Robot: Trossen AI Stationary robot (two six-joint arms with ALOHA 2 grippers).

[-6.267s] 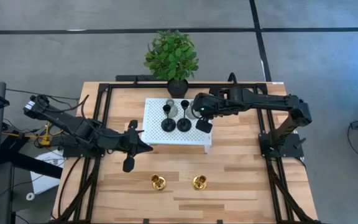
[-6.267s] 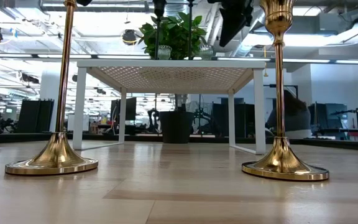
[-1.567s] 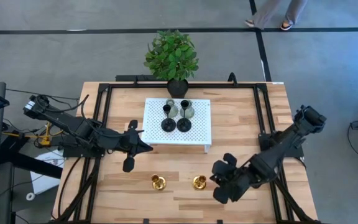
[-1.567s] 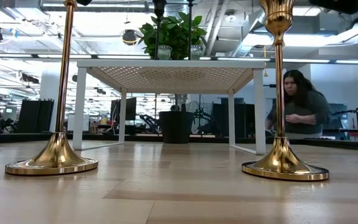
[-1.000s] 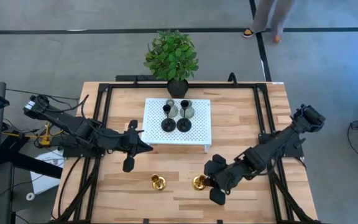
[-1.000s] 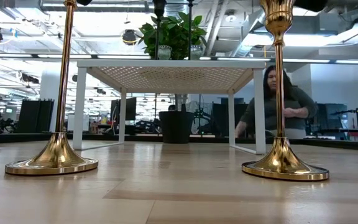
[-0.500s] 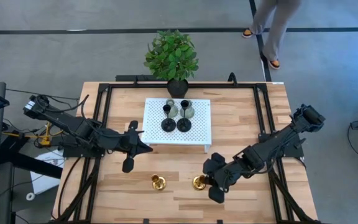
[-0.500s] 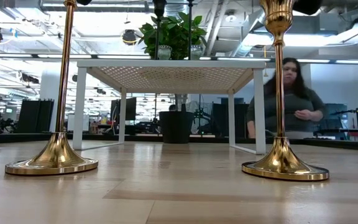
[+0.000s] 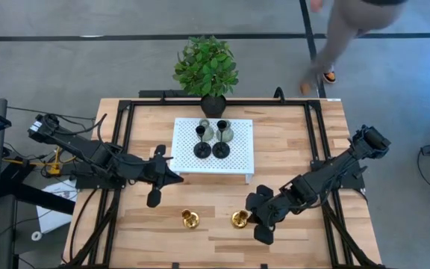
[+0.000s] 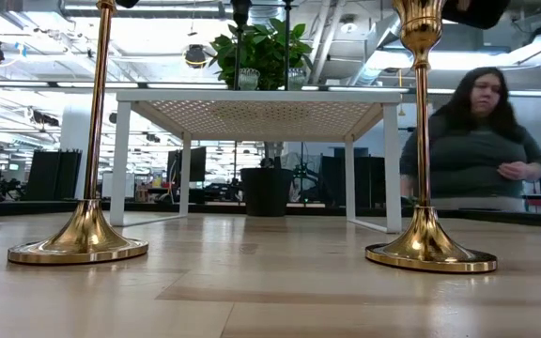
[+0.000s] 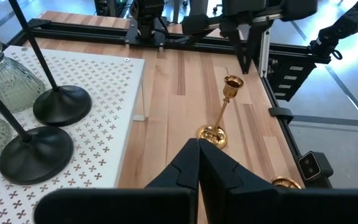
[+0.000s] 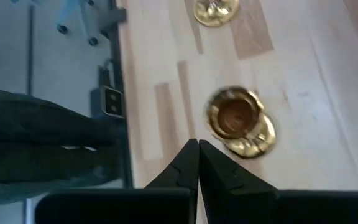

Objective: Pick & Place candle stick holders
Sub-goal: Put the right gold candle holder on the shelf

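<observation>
Here the right gripper (image 9: 258, 222) hangs low over the near part of the table (image 9: 290, 157), just beside the right gold holder (image 9: 239, 219) and to its right in the high view. In the right wrist view its 2 fingers (image 12: 194, 163) lie pressed together with nothing between them, and that holder's cup and base sit just ahead of the tips, apart from them. The left gold holder (image 9: 190, 219) stands upright on the bare wood, well apart from its twin and level with it.

The left gripper (image 9: 175, 175) waits at the left edge of the white platform (image 9: 241, 153), over the wood. Its fingers (image 11: 194, 163) are clenched tip to tip and empty in the left wrist view.

On the platform stand 4 holders: 2 black holders (image 9: 201, 149) (image 9: 221, 148) side by side on round bases toward the near side, and 2 grey-green holders (image 9: 205, 127) (image 9: 226, 132) just behind them, toward the plant (image 9: 206, 67). The plant stands at the far edge of the table, beyond the platform.

In the low view both gold holders rise upright on flared bases, 1 at each side, with the platform's legs between them. A person (image 10: 472, 141) is beyond the table on the right, and shows in the high view on the floor past the far right corner.
</observation>
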